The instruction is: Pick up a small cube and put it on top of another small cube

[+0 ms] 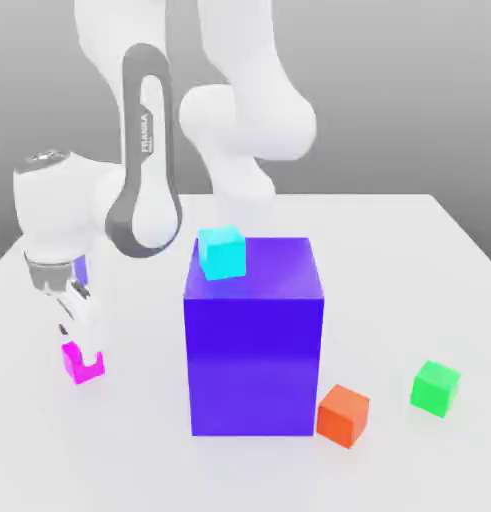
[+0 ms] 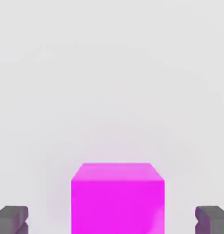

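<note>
**Open gripper down over pink cube**

Gripper [image 1: 77, 338] low on table [image 1: 429, 270] at exterior view's left, fingers [image 2: 11, 220] spread wide, flanking pink cube [image 2: 117, 199] without touching. Pink cube on table, well left of blue block [image 1: 254, 350]. Green cube [image 1: 435, 388] far right on table, near orange cube [image 1: 343, 414]. Cyan cube [image 1: 222, 252] atop block.

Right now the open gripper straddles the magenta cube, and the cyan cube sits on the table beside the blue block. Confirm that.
One thing is wrong: the cyan cube sits on top of the blue block, not on the table, as the exterior view shows. The rest holds: the open gripper straddles the magenta cube.
</note>
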You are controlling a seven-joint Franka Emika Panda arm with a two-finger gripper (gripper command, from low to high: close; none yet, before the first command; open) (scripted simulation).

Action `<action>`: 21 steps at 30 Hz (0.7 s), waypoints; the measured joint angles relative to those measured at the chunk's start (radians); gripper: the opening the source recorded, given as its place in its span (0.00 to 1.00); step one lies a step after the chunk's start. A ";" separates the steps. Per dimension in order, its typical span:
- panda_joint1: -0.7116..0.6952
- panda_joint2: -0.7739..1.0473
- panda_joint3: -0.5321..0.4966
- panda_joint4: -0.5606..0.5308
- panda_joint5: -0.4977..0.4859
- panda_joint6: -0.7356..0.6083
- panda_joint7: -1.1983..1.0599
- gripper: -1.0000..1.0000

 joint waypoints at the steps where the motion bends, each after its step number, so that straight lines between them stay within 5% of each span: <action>1: -0.018 0.026 0.019 0.004 0.008 0.021 -0.008 0.50; 2: -0.034 0.049 0.034 0.007 0.006 0.040 -0.009 0.00; 11: -0.022 0.016 0.020 0.002 -0.009 0.014 0.006 0.00; 21: 0.027 -0.218 -0.088 -0.030 -0.238 -0.159 0.170 0.00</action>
